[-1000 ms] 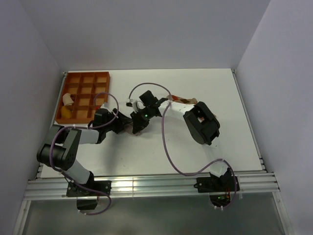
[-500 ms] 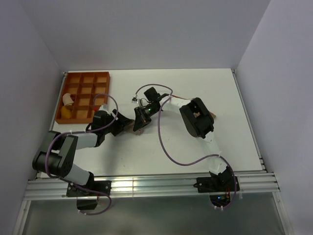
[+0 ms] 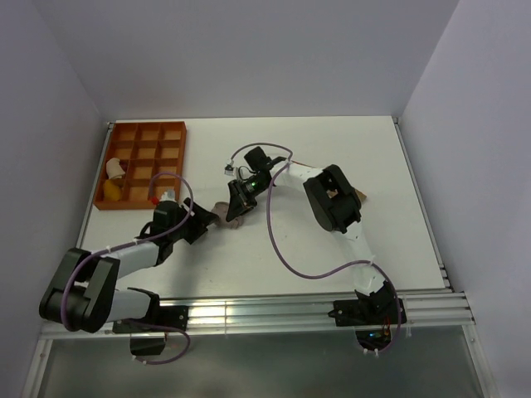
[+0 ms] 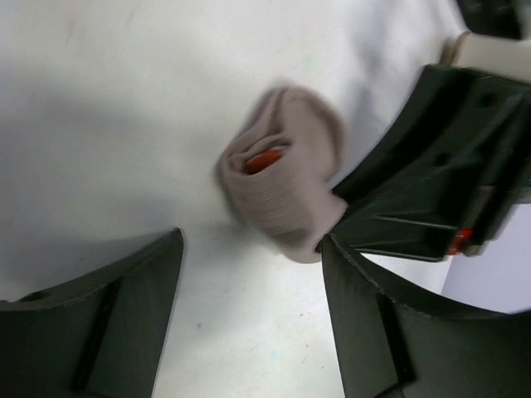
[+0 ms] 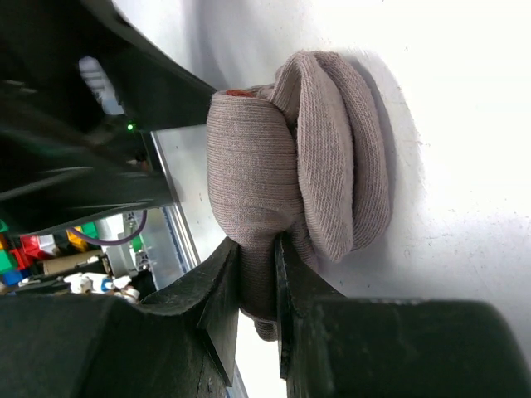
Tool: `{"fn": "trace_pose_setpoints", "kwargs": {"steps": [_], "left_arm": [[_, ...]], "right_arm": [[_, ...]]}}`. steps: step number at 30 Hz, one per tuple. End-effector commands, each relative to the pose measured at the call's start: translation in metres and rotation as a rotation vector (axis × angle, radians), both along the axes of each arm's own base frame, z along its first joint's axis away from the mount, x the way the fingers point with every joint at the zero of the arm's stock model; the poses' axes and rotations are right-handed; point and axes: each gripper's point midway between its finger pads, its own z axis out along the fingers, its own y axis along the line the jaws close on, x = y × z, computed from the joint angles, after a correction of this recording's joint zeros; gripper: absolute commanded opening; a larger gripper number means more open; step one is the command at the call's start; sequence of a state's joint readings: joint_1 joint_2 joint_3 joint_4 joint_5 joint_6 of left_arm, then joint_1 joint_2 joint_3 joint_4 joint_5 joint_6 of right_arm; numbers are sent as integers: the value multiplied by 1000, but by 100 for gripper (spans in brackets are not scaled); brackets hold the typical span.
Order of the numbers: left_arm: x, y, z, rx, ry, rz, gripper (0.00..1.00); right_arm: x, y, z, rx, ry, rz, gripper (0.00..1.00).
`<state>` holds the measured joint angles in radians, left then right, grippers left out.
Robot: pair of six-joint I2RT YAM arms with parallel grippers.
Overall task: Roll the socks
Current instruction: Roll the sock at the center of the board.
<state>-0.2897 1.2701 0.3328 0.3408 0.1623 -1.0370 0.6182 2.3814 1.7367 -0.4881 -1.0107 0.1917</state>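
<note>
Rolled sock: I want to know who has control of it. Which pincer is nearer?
Right. The right pincer is clamped on fabric of the rolled sock; the left pincer stands open just short of it.

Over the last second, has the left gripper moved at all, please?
Yes. The left gripper has drawn back toward the table's near edge, ending farther from the tray.

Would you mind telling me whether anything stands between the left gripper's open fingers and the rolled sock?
Nothing visible does: only bare table lies between the open left gripper and the rolled grey-brown sock. The right gripper pinches the roll's edge off to one side, not across that path.
</note>
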Motion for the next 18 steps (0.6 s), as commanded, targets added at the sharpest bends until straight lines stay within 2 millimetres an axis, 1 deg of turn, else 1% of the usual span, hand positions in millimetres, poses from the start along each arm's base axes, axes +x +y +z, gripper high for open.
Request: {"fn": "trace_pose_setpoints", "kwargs": {"steps": [1, 3, 4, 5, 8, 13, 16, 18], "left_arm": [[-3, -6, -13, -42, 37, 32, 73], [1, -9, -15, -76, 40, 62, 71], [-1, -11, -18, -78, 44, 70, 71], [2, -14, -17, -98, 39, 80, 71], [4, -14, -19, -104, 32, 114, 70], [-1, -17, -30, -81, 68, 129, 65], [-2, -18, -38, -78, 88, 130, 60], [-1, -18, -40, -70, 90, 134, 54]], "right_arm": [[-1, -31, -82, -274, -4, -50, 0], [-2, -32, -83, -277, -1, -51, 0], [-2, -32, -83, -276, 0, -51, 0], [-2, -31, -84, -276, 2, -50, 0], [-2, -31, -83, -273, 6, -55, 0], [-3, -29, -81, -262, 10, -64, 0], [-4, -29, -81, -256, 12, -64, 0], [-4, -28, -80, -252, 14, -65, 0]]}}
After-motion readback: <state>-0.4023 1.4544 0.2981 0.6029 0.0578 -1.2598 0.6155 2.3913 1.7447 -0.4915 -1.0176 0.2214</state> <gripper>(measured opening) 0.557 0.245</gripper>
